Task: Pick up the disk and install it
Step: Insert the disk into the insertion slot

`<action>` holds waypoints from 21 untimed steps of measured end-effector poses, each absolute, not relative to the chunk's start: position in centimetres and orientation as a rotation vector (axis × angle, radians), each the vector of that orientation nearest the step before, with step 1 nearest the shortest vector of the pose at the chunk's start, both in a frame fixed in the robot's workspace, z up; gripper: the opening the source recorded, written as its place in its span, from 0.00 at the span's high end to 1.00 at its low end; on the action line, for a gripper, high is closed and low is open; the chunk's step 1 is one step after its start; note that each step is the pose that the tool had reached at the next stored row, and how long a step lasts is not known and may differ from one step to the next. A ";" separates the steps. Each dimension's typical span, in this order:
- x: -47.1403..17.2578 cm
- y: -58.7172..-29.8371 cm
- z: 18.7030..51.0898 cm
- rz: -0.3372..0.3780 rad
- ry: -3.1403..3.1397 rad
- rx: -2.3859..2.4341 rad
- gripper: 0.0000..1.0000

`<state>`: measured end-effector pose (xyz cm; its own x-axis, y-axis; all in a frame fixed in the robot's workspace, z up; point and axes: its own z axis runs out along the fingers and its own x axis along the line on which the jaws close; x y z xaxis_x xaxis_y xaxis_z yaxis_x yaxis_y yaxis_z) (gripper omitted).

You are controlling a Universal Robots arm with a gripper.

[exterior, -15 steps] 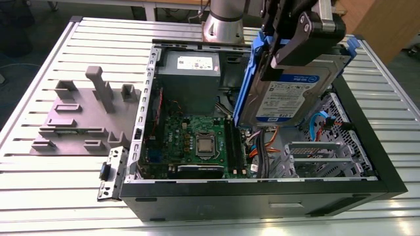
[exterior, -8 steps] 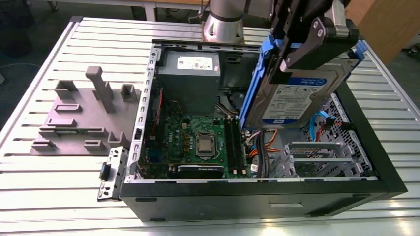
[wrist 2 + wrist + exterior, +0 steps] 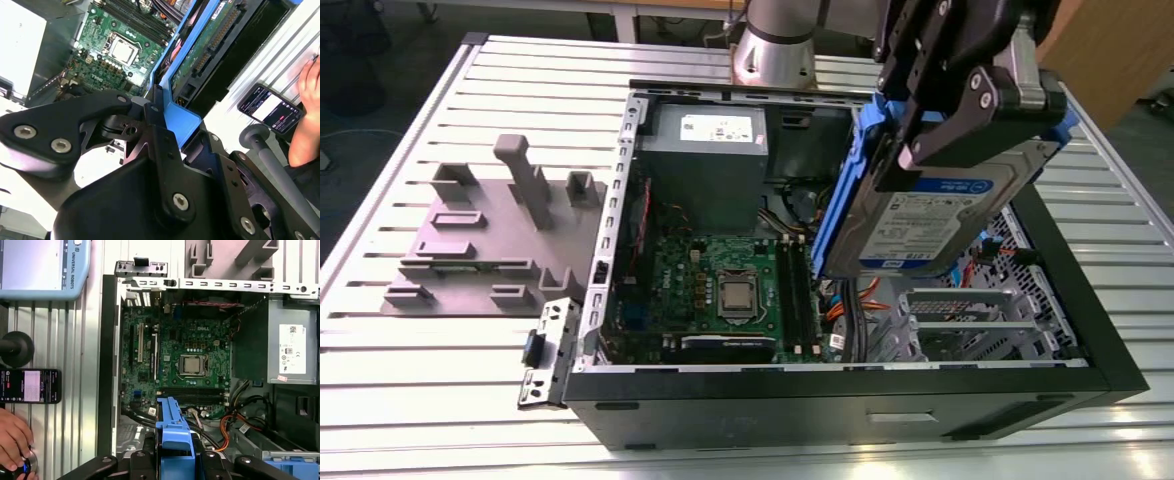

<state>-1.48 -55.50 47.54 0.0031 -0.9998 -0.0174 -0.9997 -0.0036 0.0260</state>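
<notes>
Hand is clamped on the disk, hanging it on edge over the open case toward the exterior view's right, and I reckon a rail could snag those orange cables (right underneath) or it slips onto the motherboard.

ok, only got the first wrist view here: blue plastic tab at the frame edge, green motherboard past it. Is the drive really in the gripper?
Observer: Yes. In the exterior view the black gripper is clamped on the upper end of the flat silver-grey disk with blue side rails.
Operator: Orientation?
Observer: Standing on edge, slightly tilted, white-and-blue label towards the exterior camera, lower end over the open black computer case.
Operator: Underside visible anywhere?
Observer: In the second wrist view, yes: the disk's green circuit-board face shows between the blue rails.
</notes>
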 end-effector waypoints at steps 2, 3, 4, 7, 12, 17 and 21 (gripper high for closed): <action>-1.3 -55.7 47.4 -0.048 -2.213 2.221 0.64; -1.2 -55.8 47.3 -0.048 -2.213 2.221 0.64; -1.0 -55.8 47.2 -0.048 -2.213 2.220 0.64; -0.3 -55.9 47.0 -0.048 -2.213 2.220 0.64; 1.1 -55.9 46.7 -0.048 -2.213 2.220 0.64; 2.5 -56.0 46.4 -0.049 -2.213 2.220 0.64; 3.6 -56.0 46.1 -0.049 -2.213 2.220 0.64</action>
